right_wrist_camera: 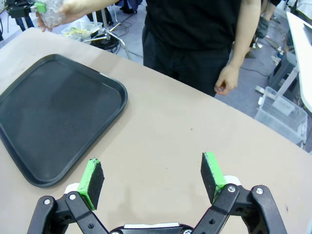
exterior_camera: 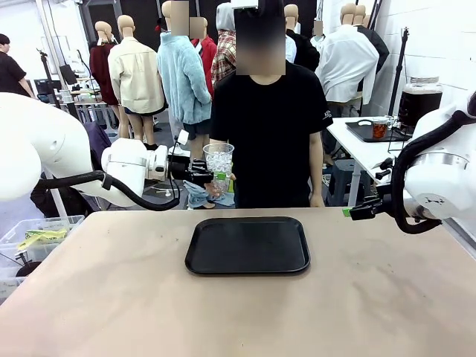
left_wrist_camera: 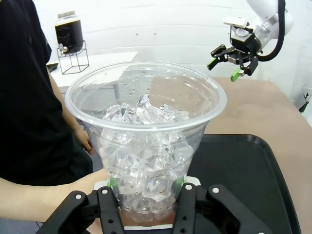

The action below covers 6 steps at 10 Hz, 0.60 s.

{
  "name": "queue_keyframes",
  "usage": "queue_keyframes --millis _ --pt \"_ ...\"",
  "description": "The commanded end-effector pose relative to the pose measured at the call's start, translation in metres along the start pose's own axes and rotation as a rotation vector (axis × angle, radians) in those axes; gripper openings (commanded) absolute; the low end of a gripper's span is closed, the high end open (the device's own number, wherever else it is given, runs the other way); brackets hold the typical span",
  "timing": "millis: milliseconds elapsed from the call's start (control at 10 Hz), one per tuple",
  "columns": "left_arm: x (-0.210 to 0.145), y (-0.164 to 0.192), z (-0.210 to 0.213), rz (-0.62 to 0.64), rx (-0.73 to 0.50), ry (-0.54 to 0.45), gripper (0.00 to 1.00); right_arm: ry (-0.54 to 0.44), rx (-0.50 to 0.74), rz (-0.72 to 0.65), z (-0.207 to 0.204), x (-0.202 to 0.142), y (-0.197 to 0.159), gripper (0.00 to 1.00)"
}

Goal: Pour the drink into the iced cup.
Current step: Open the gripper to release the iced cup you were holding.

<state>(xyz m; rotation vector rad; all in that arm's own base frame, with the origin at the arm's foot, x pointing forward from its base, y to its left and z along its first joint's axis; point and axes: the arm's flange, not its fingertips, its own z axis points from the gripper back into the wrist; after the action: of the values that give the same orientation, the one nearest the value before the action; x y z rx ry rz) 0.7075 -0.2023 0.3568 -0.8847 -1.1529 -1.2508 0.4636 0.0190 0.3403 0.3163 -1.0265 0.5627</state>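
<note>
On my left side, the left gripper [exterior_camera: 202,174] is pinched on the lower part of the iced cup [exterior_camera: 219,165], holding it upright in the air past the far edge of the table [exterior_camera: 111,297], just in front of the person. From the left wrist camera I see the green pads pressed against the clear wall on both sides, with ice piled to about two-thirds of the cup's height. The person's hand [exterior_camera: 216,190] is also at the cup's base, touching it, so I judge this to be a handover and cannot tell who carries the weight.

In the middle, the black tray [exterior_camera: 248,245] lies flat on the table with nothing on it.

To my right, the right gripper [right_wrist_camera: 152,178] hangs above bare tabletop with its jaws spread wide and nothing between them.

Far right, well apart from the cup, the drink [exterior_camera: 419,104] sits dark in its lidded jar [exterior_camera: 422,83] on a white side table [exterior_camera: 357,145].

My reading: the cup is in hand, no pouring has happened, and I see no dark liquid among the ice. Bringing the cup and the drink together and pouring are all left.
</note>
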Motion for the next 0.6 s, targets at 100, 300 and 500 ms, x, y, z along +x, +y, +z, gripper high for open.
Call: queue_keyframes --millis 100,300,500 --pt "0.0017 0.0015 0.0016 -0.002 0.006 -0.004 0.48 -0.003 0.003 0.007 0.0018 -0.0006 0.0005 1.0" --pt "0.0008 0.0004 0.0011 -0.006 -0.001 -0.004 0.54 -0.003 0.003 0.007 0.0018 -0.0006 0.0005 1.0" --pt "0.0033 0.0007 0.0034 -0.004 0.001 -0.012 0.94 -0.003 0.003 0.007 0.0018 -0.0006 0.0005 1.0"
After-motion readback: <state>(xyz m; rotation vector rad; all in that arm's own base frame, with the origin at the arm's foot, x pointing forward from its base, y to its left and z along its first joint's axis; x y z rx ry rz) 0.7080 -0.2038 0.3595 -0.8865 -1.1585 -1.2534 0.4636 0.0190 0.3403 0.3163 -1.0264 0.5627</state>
